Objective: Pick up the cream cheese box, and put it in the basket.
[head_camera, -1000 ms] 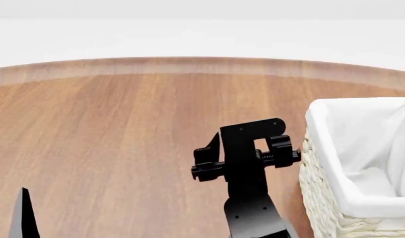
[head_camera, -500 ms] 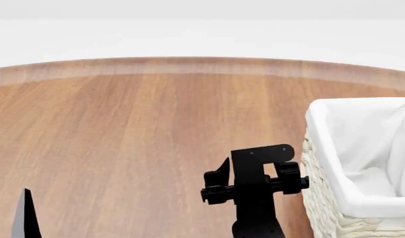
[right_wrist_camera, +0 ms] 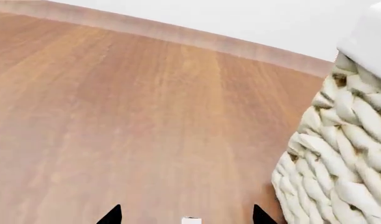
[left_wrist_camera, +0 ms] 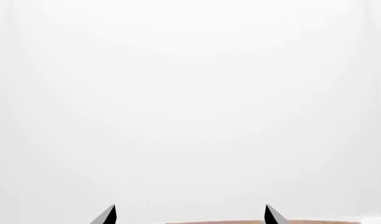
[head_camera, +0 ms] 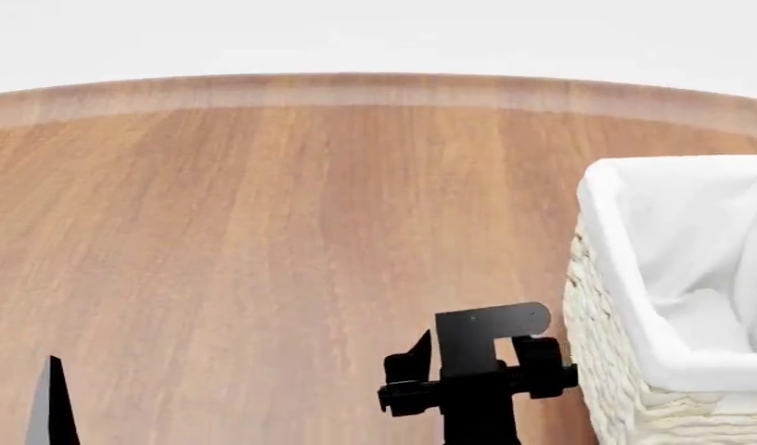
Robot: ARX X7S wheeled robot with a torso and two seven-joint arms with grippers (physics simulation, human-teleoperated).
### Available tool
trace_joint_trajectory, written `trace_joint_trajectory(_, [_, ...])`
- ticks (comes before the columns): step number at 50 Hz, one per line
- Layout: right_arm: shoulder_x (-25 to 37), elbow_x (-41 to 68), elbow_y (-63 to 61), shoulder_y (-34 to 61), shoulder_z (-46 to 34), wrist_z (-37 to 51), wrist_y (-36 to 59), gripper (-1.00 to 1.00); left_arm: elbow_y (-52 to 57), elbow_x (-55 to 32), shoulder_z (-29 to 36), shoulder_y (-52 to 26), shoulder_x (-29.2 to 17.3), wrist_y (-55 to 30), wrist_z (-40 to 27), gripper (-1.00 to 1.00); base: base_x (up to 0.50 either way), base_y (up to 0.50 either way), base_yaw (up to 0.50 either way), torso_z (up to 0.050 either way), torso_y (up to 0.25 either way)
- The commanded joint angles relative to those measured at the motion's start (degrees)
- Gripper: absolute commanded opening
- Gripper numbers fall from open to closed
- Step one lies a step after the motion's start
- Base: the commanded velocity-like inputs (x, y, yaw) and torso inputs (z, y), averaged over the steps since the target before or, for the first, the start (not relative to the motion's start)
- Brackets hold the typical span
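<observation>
Standing at the right of the wooden table, the basket shows its woven wall and white cloth liner; nothing can be seen lying inside it. The right gripper hovers low over the table just beside the basket wall, its two tips spread apart. A small white edge, possibly the cream cheese box, sits between them at the frame edge. The left gripper faces blank white, tips likewise spread.
</observation>
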Motion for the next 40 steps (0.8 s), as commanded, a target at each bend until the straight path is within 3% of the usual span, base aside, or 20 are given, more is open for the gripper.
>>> trace_joint_trajectory(1, [0.0, -0.4, 0.0, -0.6, 1.1, -0.5, 0.4, 1.0, 0.1, -0.1, 0.3, 0.0, -0.4, 0.2, -0.1, 1.0, 0.0, 0.0, 0.0, 0.0, -0.184])
trace_joint_trajectory(16, [0.0, -1.2, 0.0, -0.9, 3.2, -1.0, 0.7, 1.0, 0.7, 0.2, 0.9, 0.0, -0.8, -0.4, -0.6, 1.0, 0.0, 0.0, 0.0, 0.0, -0.181])
trace_joint_trajectory(40, [0.0, -5.5, 0.0, -2.4, 8.9, -1.7, 1.6, 1.0, -0.5, 0.4, 1.7, -0.2, -1.2, 0.8, -0.9, 1.0, 0.0, 0.0, 0.0, 0.0, -0.001])
